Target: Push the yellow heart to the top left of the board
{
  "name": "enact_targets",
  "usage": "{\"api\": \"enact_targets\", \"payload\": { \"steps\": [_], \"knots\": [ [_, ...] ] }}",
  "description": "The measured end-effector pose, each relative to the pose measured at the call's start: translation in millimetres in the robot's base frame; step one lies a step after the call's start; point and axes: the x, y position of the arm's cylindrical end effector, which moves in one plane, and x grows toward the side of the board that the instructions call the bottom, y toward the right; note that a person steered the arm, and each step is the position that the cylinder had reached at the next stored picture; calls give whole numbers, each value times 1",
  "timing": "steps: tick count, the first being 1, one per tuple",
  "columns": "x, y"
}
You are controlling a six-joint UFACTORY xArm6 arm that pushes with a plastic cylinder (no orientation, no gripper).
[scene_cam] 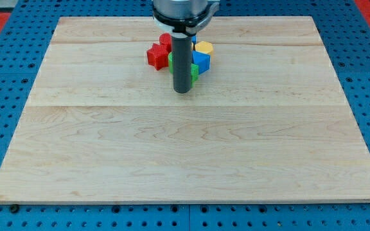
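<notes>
Several small blocks sit clustered near the top middle of the wooden board. A yellow block lies at the cluster's right; its shape is hexagonal. A blue block sits just below it. A red star-like block is at the cluster's left, with another red block above it. A green block shows beside the rod, partly hidden. My tip rests on the board just below the cluster, with the rod covering the cluster's middle.
The arm's grey mount hangs over the board's top edge. Blue pegboard surrounds the board on all sides, with red areas at the view's top corners.
</notes>
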Motion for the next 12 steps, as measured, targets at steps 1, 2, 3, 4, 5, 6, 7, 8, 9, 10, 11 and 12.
{"api": "enact_targets", "payload": {
  "steps": [1,2,3,4,5,6,7,8,9,10,11,12],
  "knots": [
    [5,-8],
    [14,24],
    [11,88],
    [-5,105],
    [-32,115],
    [-52,92],
    [-74,63],
    [-92,30],
    [-100,-5],
    [-116,-4],
    [-142,5],
    [-155,-25]
  ]
}}
